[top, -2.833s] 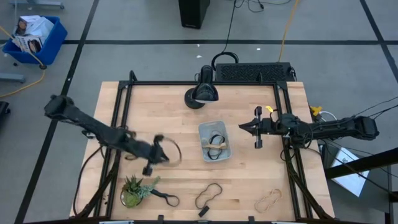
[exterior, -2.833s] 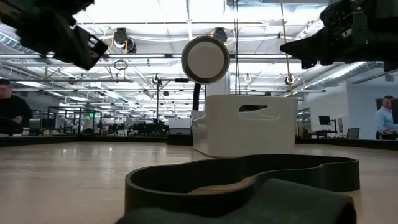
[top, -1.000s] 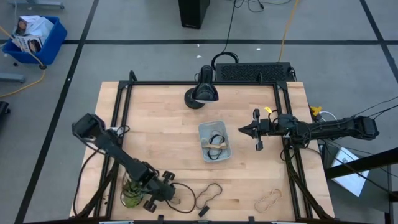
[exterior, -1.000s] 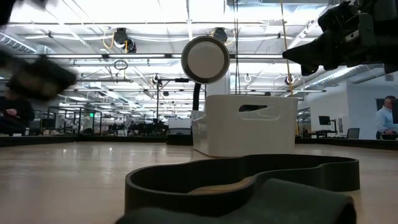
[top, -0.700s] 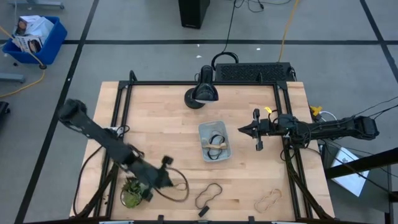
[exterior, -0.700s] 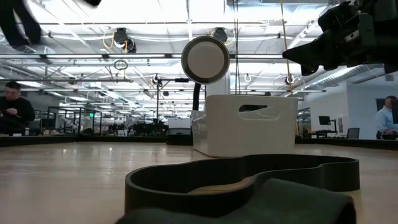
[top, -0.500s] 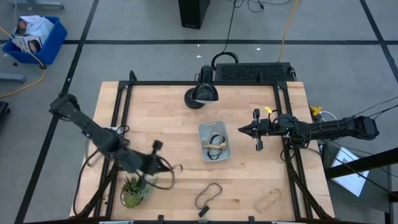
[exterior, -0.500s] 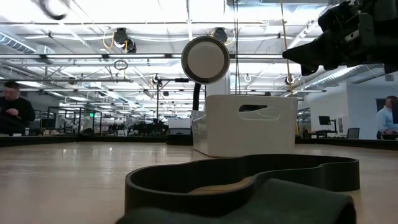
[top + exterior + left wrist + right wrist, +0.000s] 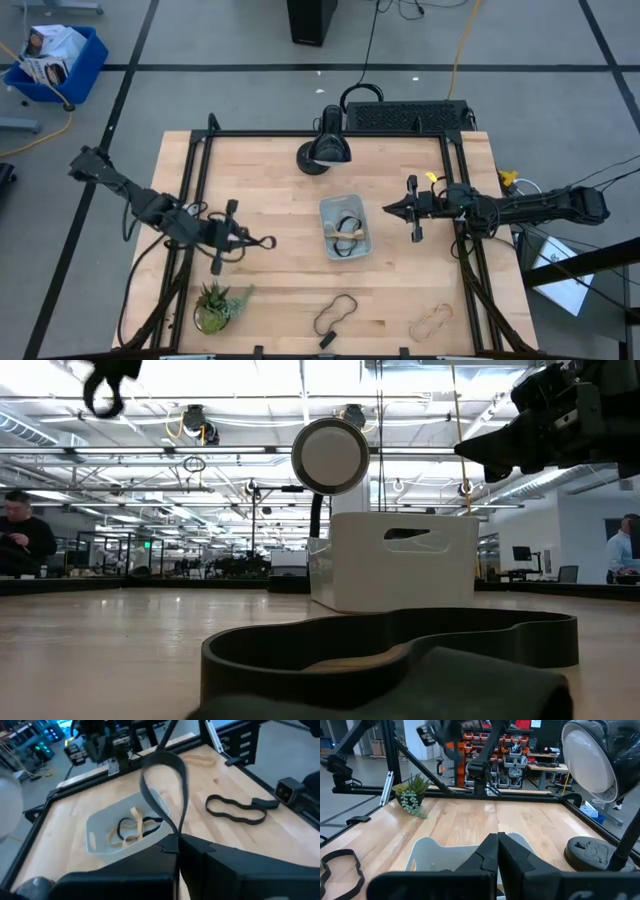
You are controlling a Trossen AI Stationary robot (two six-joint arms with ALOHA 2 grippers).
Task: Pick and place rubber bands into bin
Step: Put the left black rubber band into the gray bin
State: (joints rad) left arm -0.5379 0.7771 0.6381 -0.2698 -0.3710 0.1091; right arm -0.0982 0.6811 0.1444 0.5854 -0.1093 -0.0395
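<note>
Rubber band (image 9: 162, 795), black, hangs clenched in our left hand (image 9: 236, 240) above the worktop (image 9: 270, 180), left of the bin (image 9: 345, 228); our right hand (image 9: 396, 207) waits pinched closed.

Bright, even light falls on the wooden table (image 9: 280, 190) in the high view, and the shadows there are small and soft. In the low view the ceiling lights (image 9: 200, 380) glare white, while the black rubber band (image 9: 390, 645) close to the camera looks big and fuzzy. The left wrist view is a bit blurry all over, and its looped band (image 9: 162, 790) is smeared.
</note>
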